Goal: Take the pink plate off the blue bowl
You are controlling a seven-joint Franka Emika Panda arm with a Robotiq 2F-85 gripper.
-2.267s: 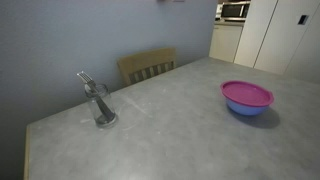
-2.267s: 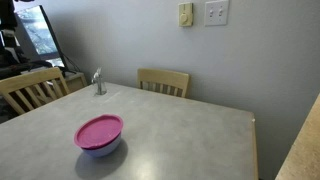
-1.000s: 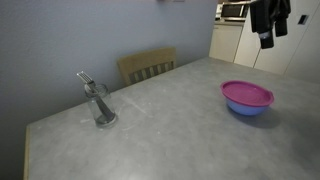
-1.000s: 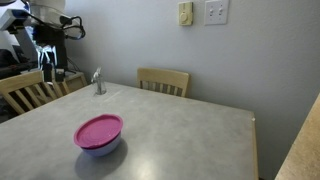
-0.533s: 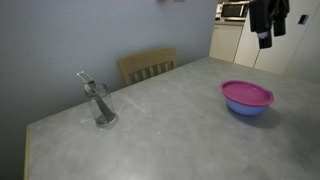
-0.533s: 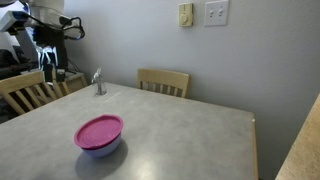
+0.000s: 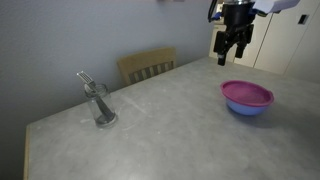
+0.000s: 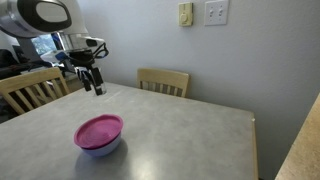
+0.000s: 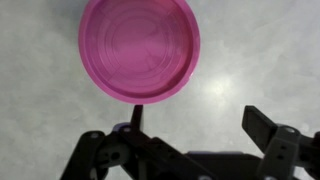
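The plate [image 7: 247, 92] lies on the bowl [image 7: 247, 108], covering its mouth, well in from the visible edges of the tabletop [image 7: 170, 130]. The hand [image 7: 230, 55] hangs in the air above and to one side of them, fingers spread wide and holding nothing. In the wrist view the plate [image 9: 139, 48] lies ahead of the fingers [image 9: 272, 135], not between them. Bare tabletop surrounds the bowl. A glass [image 7: 100, 105] with a utensil in it stands well apart, near a wooden chair [image 7: 148, 66].

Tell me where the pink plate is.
The plate sits on the bowl, at the right of an exterior view, far from the glass, with the gripper hovering higher up.
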